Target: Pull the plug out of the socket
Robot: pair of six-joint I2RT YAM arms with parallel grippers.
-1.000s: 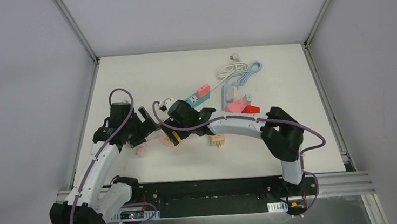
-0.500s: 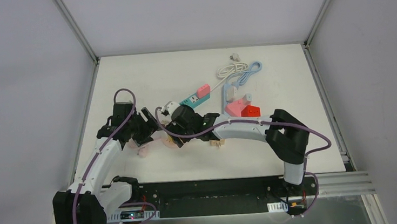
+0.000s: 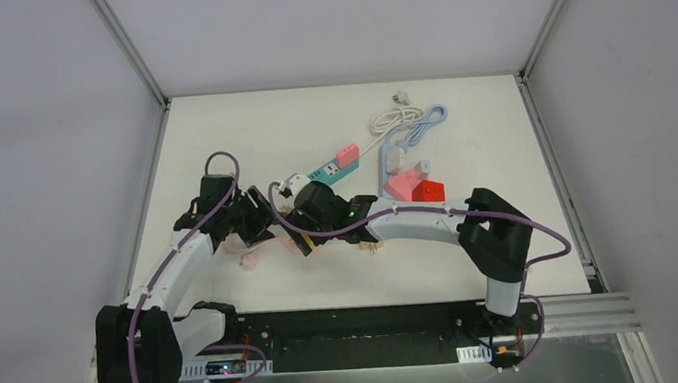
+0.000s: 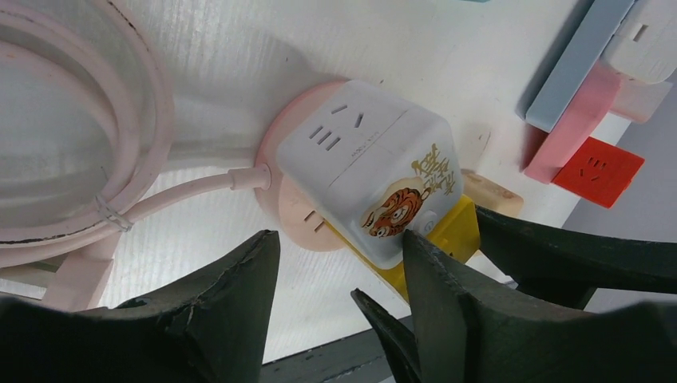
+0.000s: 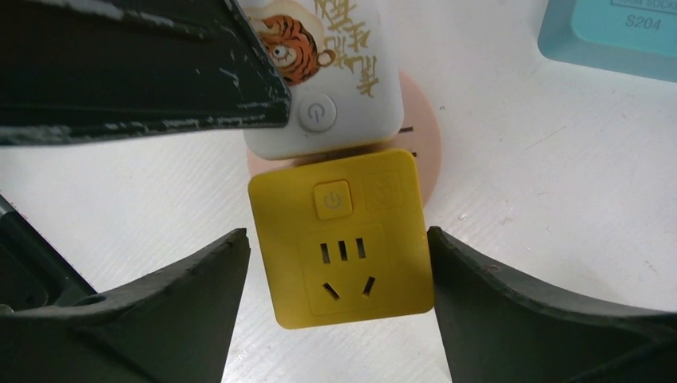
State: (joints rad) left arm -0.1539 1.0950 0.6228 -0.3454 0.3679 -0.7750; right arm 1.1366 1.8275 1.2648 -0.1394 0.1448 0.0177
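Plug (image 4: 451,235): in the left wrist view, a yellow block seated in the side of the socket cube (image 4: 359,159). Both are up off the worktop (image 4: 239,48), and only part of the block shows beside one finger.
Socket cube: white with a tiger print, over a round pink base (image 4: 291,215). A pink cord (image 4: 192,191) leaves it toward the left.
Left pincer (image 4: 342,239): jaws apart, with the cube's near corner lying in the mouth of the gap. We cannot tell whether either finger touches it.
Plug (image 5: 343,251), right wrist view: its square face is up and its far edge butts against the socket cube (image 5: 351,112). It is not yet drawn out.
Right pincer (image 5: 339,239): jaws apart, one on each flank of the plug and close to its sides. We see no firm clamp.
Brace: a finger (image 5: 120,72) of the left pincer lies across the cube's upper-left part.
Pull axis: the plug-to-cube joint runs across the jaw gap. We judge the pull to run straight back toward the right wrist, away from the cube.
Top external view: the two pincers meet left of centre and hide the plug and cube.
Nearer arm: the right pincer for the plug, in our judgement, and the left for the cube.
Spare sockets (image 3: 413,185): pink and red units, side by side right of centre.
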